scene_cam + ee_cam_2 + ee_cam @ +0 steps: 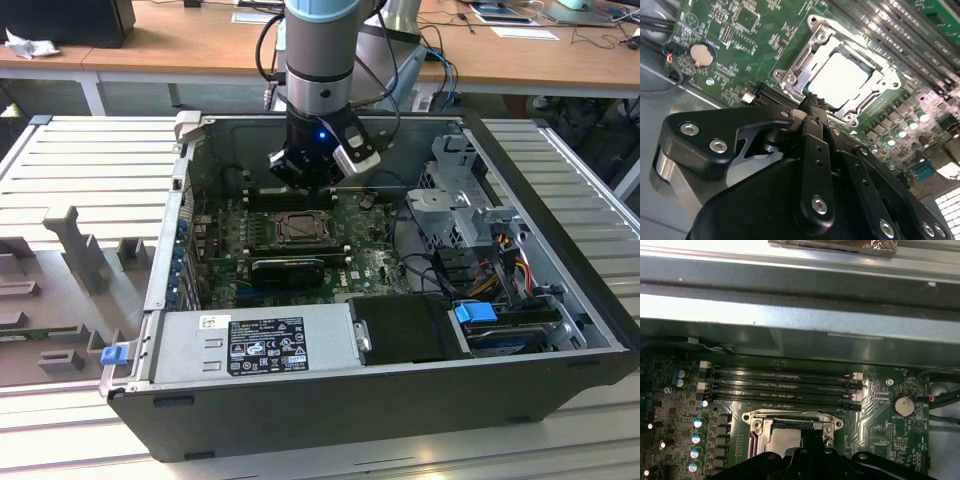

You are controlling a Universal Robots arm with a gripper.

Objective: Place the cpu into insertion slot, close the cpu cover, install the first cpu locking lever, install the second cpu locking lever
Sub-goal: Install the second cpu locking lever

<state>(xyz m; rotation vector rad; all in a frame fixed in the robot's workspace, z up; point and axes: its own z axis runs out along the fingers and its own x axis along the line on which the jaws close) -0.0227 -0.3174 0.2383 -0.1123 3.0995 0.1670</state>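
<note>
cpu (837,77): pale silver-grey square, lying flat inside the insertion slot, its top bright with glare in the second wrist view.
insertion slot (297,229): square socket on the green motherboard (365,262), near the middle of the open computer case (560,330) in the exterior view; in the first wrist view it sits just beside the bank of long memory slots (782,385).
cpu cover (812,50): metal frame lying around the cpu, its window showing the chip's top; screws show at its corners.
gripper (812,107): black fingers brought together into a narrow closed tip with nothing held between them; the tip hangs just at the near edge of the socket frame in the second wrist view, whether it touches cannot be told.
arm (318,60): comes down into the case from above, over the board just behind the socket in the exterior view.
coin battery (701,54): round, on the board, well apart from the socket.
power supply (255,343): grey box along the case's near side.
</note>
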